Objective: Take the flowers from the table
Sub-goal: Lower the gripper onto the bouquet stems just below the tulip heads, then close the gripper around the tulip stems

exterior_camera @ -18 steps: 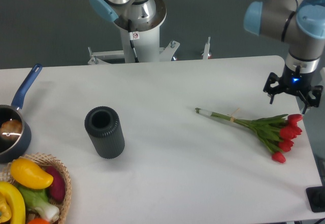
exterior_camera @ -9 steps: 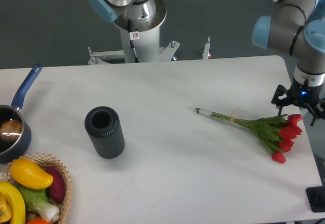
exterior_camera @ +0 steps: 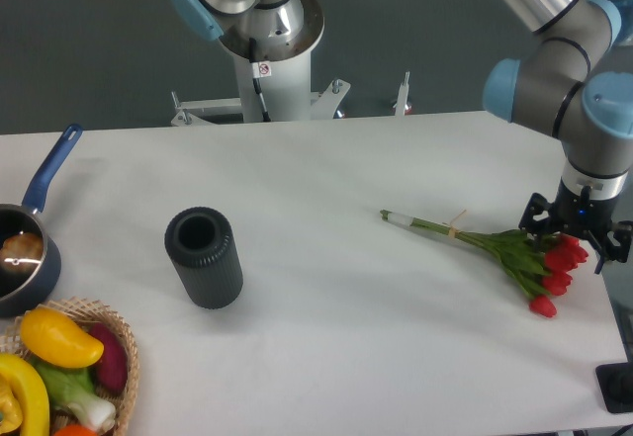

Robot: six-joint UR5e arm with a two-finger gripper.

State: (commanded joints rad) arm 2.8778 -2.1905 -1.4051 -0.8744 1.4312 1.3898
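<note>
The flowers lie flat on the white table at the right side: red tulip heads toward the right edge, green stems running up-left to a pale band. My gripper hangs directly over the red heads, fingers spread on either side of them, open with nothing gripped. Its fingertips are low, close to the blooms, and partly cover the upper heads.
A dark ribbed cylinder stands left of centre. A blue-handled pan sits at the left edge, above a wicker basket of vegetables. The robot base is behind the far edge. The table's right edge lies just past the flowers.
The gripper has come down and toward the near side, from above the table's right edge to right over the tulip heads. The flowers have not moved.
</note>
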